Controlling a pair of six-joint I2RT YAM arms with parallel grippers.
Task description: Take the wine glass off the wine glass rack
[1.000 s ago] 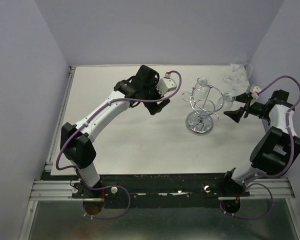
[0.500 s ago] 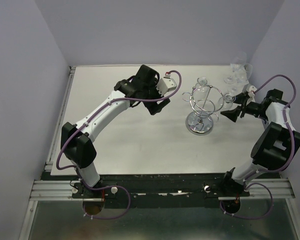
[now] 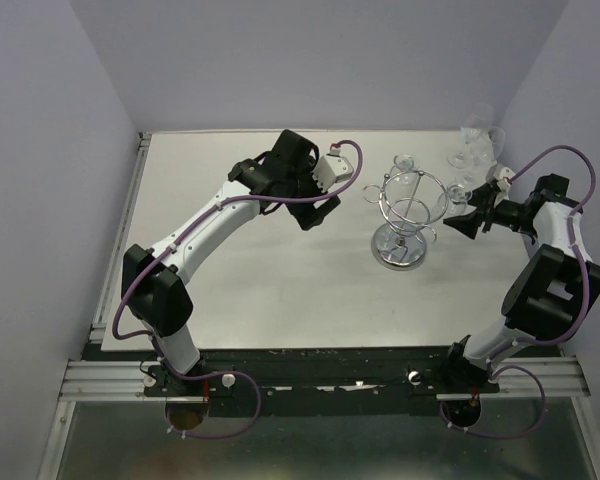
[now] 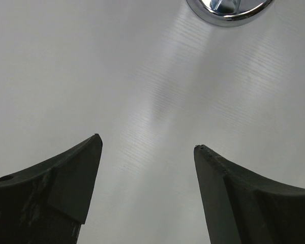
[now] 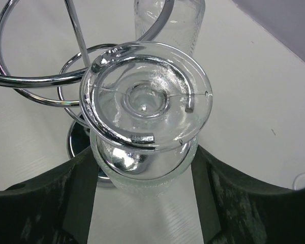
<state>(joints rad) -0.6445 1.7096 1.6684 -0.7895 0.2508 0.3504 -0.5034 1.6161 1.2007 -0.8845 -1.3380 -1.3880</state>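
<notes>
Closing on the shiny chrome wire wine glass rack (image 3: 404,214) over the last second, the right gripper (image 3: 460,222) has come in from the rack's right side and now sits just beside its outer ring. In the right wrist view its black fingers (image 5: 46,203) stand wide apart on either side of the clear upside-down wine glass (image 5: 145,99). The glass's round foot rests on a curled hook arm of the rack and its bowl hangs between the fingers; the pads appear to touch it already. That makes the approach done. I judge the next step to be a slide outward off the hook. The left gripper (image 4: 147,147) has not moved: it hovers wide open and empty over the white bench (image 3: 240,290), left of the rack.
</notes>
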